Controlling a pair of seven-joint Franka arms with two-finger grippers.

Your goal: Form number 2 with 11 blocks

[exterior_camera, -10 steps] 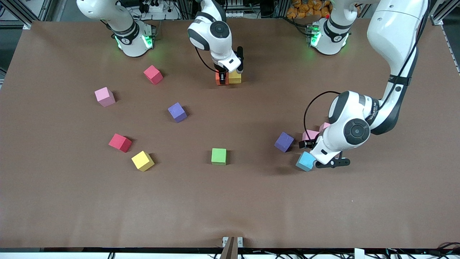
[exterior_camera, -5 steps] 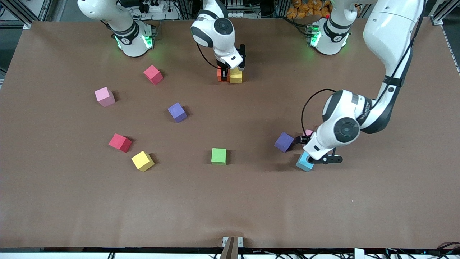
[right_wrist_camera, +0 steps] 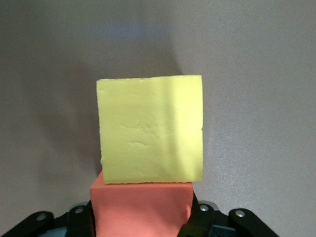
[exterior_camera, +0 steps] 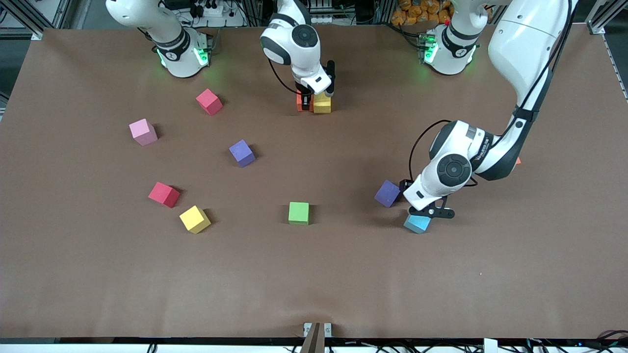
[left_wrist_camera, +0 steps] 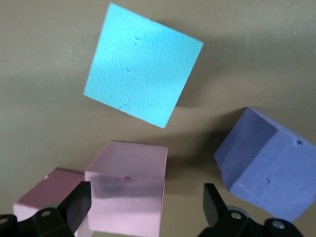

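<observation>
Two cubes sit at my right gripper [right_wrist_camera: 143,217]: its fingers are clamped on the orange block [right_wrist_camera: 141,207], which touches the yellow block [right_wrist_camera: 150,129] beside it near the arms' bases. My left gripper [left_wrist_camera: 143,207] hangs spread wide over a pink block [left_wrist_camera: 129,185]; only its wrist view shows that cube, with the light blue block [left_wrist_camera: 143,69] and purple block [left_wrist_camera: 269,170] close by.

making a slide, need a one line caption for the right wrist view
Right gripper shut on the orange block, set against the yellow block on the brown table.
</observation>
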